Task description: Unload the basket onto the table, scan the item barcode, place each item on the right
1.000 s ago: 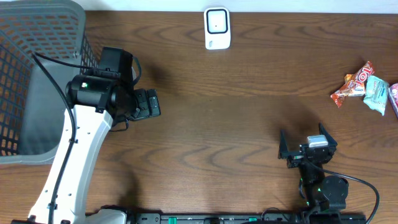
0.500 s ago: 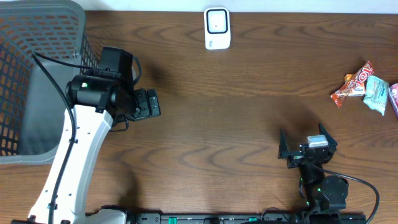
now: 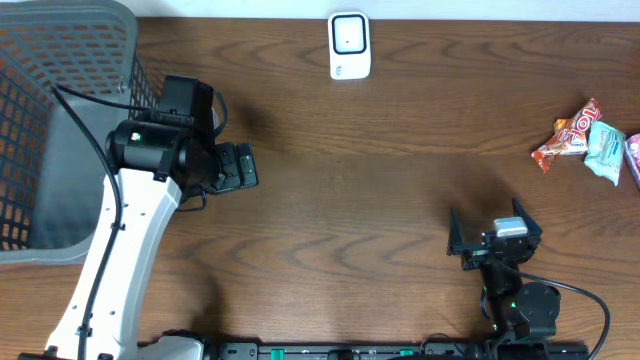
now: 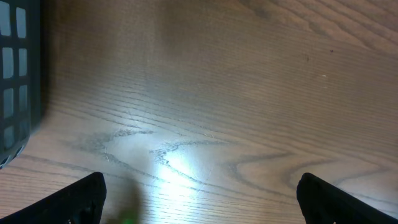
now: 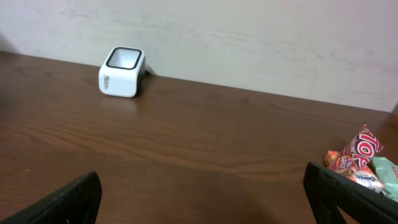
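1. Nearby, at the desk's (image 3: 380,180) front edge, the right pincer (image 3: 492,222) stands spread wide and grasps nothing, with bare wood between its tips.
2. Farther in on the left, the left pincer (image 3: 238,166) is likewise released wide and holds nothing; its wrist view shows only wood grain between the tips.
3. Beside the left arm, the gray mesh basket (image 3: 70,25) sits at the desk's left end; only its walls and floor show.
4. At the far right lie the items, a red snack packet (image 3: 568,135) touching a pale green packet (image 3: 604,152), well apart from either pincer.
5. Farthest, the white scanner (image 3: 349,45) sits at the back edge, its dark-rimmed window facing up.
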Robot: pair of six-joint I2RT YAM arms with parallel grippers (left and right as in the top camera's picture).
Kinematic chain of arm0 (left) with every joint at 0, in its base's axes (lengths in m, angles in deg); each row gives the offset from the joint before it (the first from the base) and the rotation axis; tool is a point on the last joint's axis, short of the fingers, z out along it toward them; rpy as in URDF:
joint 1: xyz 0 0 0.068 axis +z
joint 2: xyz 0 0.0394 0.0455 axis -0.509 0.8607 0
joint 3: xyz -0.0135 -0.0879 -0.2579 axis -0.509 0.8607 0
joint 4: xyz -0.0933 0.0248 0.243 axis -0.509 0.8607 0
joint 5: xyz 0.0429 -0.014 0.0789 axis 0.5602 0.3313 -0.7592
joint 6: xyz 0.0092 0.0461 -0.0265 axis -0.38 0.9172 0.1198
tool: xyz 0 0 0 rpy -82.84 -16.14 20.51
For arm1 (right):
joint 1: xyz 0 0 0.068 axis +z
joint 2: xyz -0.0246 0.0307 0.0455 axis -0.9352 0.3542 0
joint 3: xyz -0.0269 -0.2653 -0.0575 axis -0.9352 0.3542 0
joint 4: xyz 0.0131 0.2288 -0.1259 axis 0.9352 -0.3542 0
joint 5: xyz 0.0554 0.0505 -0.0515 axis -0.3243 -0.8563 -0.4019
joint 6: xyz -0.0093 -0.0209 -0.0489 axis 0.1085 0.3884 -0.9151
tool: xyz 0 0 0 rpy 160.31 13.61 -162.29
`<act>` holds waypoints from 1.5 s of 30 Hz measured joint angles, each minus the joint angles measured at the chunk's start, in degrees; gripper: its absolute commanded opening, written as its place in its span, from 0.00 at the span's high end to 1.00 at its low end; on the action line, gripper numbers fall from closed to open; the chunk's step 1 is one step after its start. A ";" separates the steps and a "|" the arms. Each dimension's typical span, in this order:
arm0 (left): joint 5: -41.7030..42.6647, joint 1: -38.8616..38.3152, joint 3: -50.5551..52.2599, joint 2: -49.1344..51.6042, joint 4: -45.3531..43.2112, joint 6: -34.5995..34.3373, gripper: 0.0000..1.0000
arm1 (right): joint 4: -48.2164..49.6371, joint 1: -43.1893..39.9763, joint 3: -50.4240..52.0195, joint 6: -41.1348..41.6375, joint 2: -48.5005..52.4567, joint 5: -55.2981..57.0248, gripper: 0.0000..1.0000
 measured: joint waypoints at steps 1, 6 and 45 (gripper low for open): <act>0.00 0.00 0.00 0.00 0.00 0.00 0.02 | -0.02 0.00 0.00 0.00 0.00 0.00 0.01; -0.46 0.02 0.00 0.00 0.24 0.00 0.02 | -0.02 0.00 0.00 0.00 0.00 0.00 0.01; -3.39 0.61 73.48 -69.70 -55.49 3.69 0.02 | 0.04 0.00 0.00 0.02 -0.04 0.02 0.01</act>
